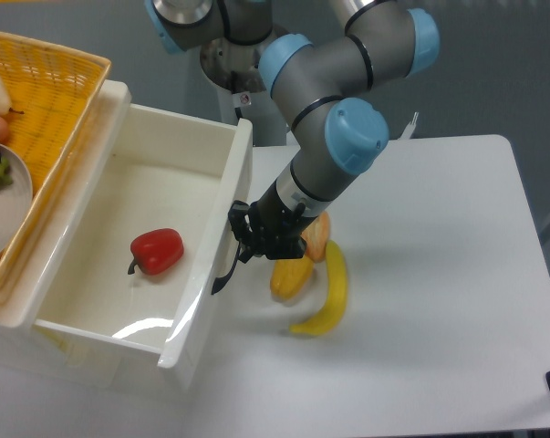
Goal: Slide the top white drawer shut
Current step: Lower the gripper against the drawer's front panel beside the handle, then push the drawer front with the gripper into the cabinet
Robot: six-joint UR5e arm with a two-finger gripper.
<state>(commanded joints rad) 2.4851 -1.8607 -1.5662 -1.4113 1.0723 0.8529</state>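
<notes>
The top white drawer [156, 228] sits well pulled out at the worktop's [439, 301] left edge, w/ a red pepper [156, 251] lying inside on its floor. The gripper [241, 239] is pressed up against the drawer's flat front, right at the black arched handle [227, 266]; jaws look near closed but can't tell for sure, the black parts merge. Judging by the pose, it's set to push the front rather than grab, since closing only needs a shove toward the cabinet. A banana [327, 297] and an orange-yellow fruit [293, 274] lie just behind the gripper, clear of the push path. The yellow woven basket [46, 100] sits on top of the cabinet at back left, so not in the way.
</notes>
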